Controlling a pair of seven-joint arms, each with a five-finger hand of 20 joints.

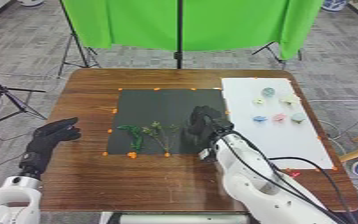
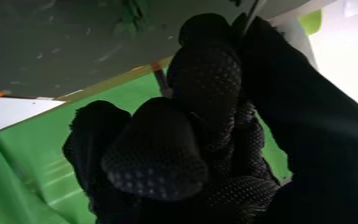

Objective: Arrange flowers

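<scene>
The head view shows the left hand [image 1: 55, 133] mostly closed; the right wrist view, the right hand [image 1: 202, 123] pinching a thin stem [image 2: 258, 8].

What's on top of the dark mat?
On the dark mat lie a green sprig and a branching stem. The right hand is over its right part, and whatever that hand covers can't be seen.

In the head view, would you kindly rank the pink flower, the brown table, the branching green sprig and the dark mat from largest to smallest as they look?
1. Brown table
2. Dark mat
3. Branching green sprig
4. Pink flower
</scene>
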